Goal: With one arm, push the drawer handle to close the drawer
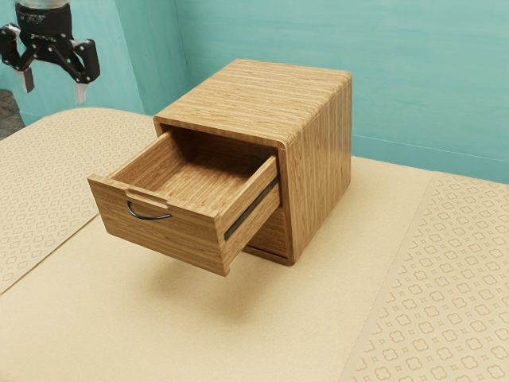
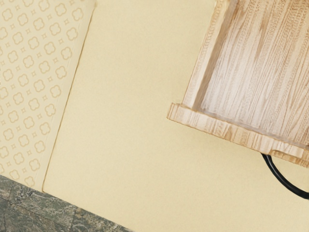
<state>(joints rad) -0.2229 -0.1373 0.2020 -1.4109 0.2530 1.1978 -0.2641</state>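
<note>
Cream table (image 1: 119, 326) against a pale teal wall (image 1: 413, 79)
The table's surface has a plain middle band between two sections printed with tan four-lobed motifs, one toward the exterior view's left (image 1: 48, 183), the other toward its right (image 1: 445, 278); a thin dark seam borders the first. The wall turns a corner and carries a teal baseboard (image 1: 421, 161) along its foot. Mottled grey-green stone flooring (image 2: 38, 210) shows past the table's edge.

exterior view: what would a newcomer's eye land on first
The open wooden drawer, jutting from its cabinet mid-view, with a curved black handle on its front. Next, the black gripper, jaws apart, at the upper left. Behind the cabinet, a teal wall.
</note>
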